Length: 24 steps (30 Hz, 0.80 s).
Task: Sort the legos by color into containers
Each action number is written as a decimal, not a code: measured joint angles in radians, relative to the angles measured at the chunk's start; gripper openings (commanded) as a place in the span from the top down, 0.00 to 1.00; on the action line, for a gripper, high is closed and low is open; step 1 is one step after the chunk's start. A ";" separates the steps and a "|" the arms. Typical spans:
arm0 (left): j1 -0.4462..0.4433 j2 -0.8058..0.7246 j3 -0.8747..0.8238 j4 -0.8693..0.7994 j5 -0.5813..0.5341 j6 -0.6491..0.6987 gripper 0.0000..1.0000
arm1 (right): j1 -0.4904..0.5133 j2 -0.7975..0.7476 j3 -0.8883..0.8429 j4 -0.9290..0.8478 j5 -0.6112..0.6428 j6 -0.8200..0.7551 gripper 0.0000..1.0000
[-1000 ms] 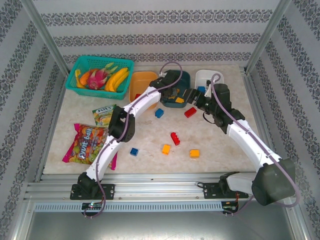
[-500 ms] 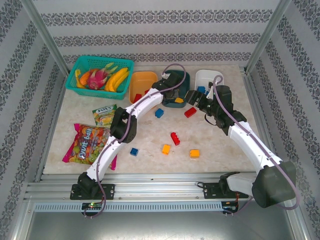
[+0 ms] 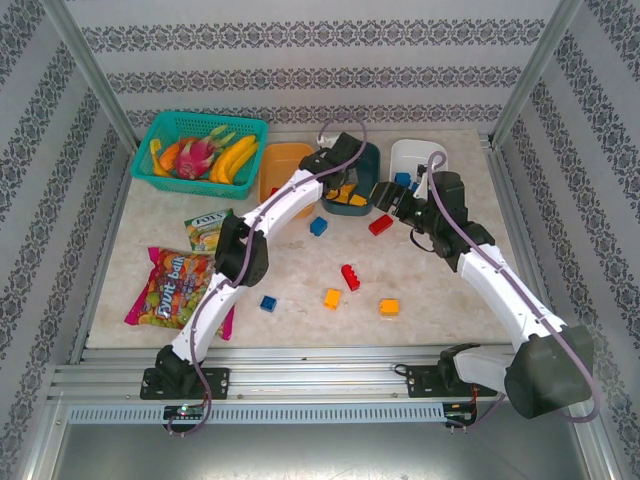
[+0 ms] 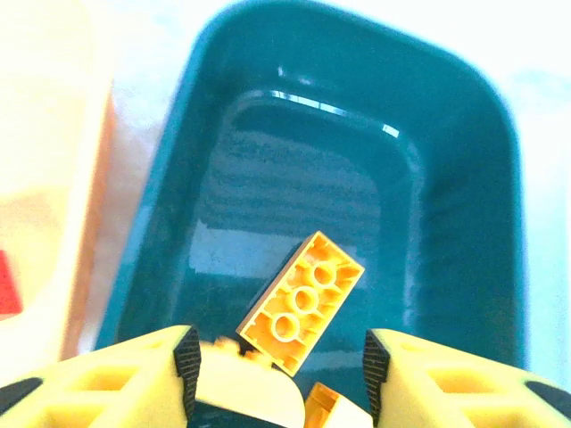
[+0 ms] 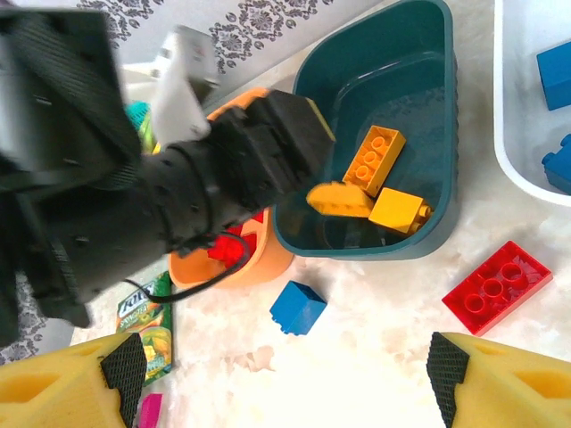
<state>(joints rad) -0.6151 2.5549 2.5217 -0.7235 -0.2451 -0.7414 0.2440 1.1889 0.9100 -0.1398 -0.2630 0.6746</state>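
Over the dark teal bowl [image 4: 459,232] at the far side of the table [image 3: 420,285], my left gripper [image 4: 279,355] hangs with its jaws partly apart and nothing in their hold. An orange-yellow brick [image 4: 302,312] lies tilted inside the bowl between the pads [image 4: 186,357], with a gap showing on either side of it. More orange-yellow pieces lie under it at the bowl's near end.

My right gripper [image 5: 284,364] hovers just on the near side of that same bowl, jaws spread wide and empty over bare tabletop. Ahead of it, a blue brick [image 5: 297,308] and a red brick [image 5: 496,285] lie on the table, close to the teal bowl but outside it.

From the overhead camera I see the three bowls in a row along the back. The orange bowl [image 3: 285,148] sits to the left with red pieces [image 5: 227,250] in it, the teal one in the middle, and the white bowl [image 3: 412,145] to the right holding blue pieces [image 5: 558,76].

Nearer the arm bases, a second red brick [image 3: 350,277], a second blue brick [image 3: 268,303] and two loose orange-yellow bricks [image 3: 332,297] [image 3: 389,307] lie unsorted on the table, well apart from the bowls. The fruit basket [image 3: 160,125] stands in the far left corner, and the candy bag [image 3: 175,288] lies along the left side.
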 measured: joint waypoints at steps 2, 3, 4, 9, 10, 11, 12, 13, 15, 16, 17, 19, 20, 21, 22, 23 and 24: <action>0.002 -0.039 0.000 -0.018 -0.010 -0.025 0.50 | 0.000 -0.008 -0.001 -0.005 0.000 0.000 0.16; 0.002 -0.055 0.000 -0.024 -0.012 -0.033 0.50 | 0.000 -0.011 -0.001 -0.007 0.000 0.000 0.16; 0.002 -0.068 0.000 -0.027 -0.011 -0.040 0.50 | 0.000 -0.013 -0.002 -0.008 0.000 0.000 0.16; 0.002 -0.123 -0.002 -0.038 0.023 -0.066 0.51 | 0.000 -0.033 -0.020 -0.013 0.000 -0.001 0.16; 0.002 -0.134 -0.008 -0.043 0.035 -0.073 0.50 | 0.000 -0.037 -0.024 -0.018 0.000 -0.003 0.16; 0.002 -0.148 -0.023 -0.048 0.047 -0.080 0.49 | 0.000 -0.042 -0.026 -0.027 0.000 -0.008 0.16; 0.002 -0.164 -0.044 -0.053 0.059 -0.086 0.48 | 0.000 -0.045 -0.027 -0.034 0.000 -0.016 0.17; 0.002 -0.185 -0.072 -0.055 0.068 -0.091 0.47 | 0.000 -0.049 -0.029 -0.045 0.000 -0.024 0.17; 0.002 -0.260 -0.175 -0.058 0.091 -0.100 0.44 | 0.001 -0.056 -0.029 -0.075 0.000 -0.044 0.17; 0.002 -0.298 -0.228 -0.053 0.097 -0.102 0.43 | 0.004 -0.059 -0.029 -0.088 0.001 -0.054 0.17; 0.002 -0.357 -0.310 -0.046 0.104 -0.105 0.42 | 0.012 -0.063 -0.029 -0.105 0.005 -0.070 0.17; 0.002 -0.481 -0.466 -0.031 0.114 -0.106 0.40 | 0.035 -0.066 -0.029 -0.131 0.012 -0.096 0.17; 0.005 -0.553 -0.558 -0.016 0.117 -0.108 0.39 | 0.057 -0.066 -0.029 -0.144 0.019 -0.113 0.17; 0.007 -0.632 -0.655 -0.002 0.122 -0.109 0.38 | 0.081 -0.067 -0.029 -0.157 0.025 -0.130 0.17; 0.008 -0.695 -0.726 0.002 0.126 -0.111 0.37 | 0.108 -0.066 -0.027 -0.172 0.034 -0.144 0.17; 0.009 -0.774 -0.807 0.004 0.133 -0.113 0.37 | 0.139 -0.066 -0.026 -0.188 0.040 -0.161 0.17; 0.009 -0.850 -0.889 0.021 0.142 -0.113 0.36 | 0.173 -0.066 -0.024 -0.203 0.051 -0.179 0.18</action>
<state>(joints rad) -0.6060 1.7050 1.6325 -0.7029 -0.1036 -0.8547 0.4168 1.1233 0.8864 -0.3428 -0.2123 0.4961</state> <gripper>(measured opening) 0.628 0.827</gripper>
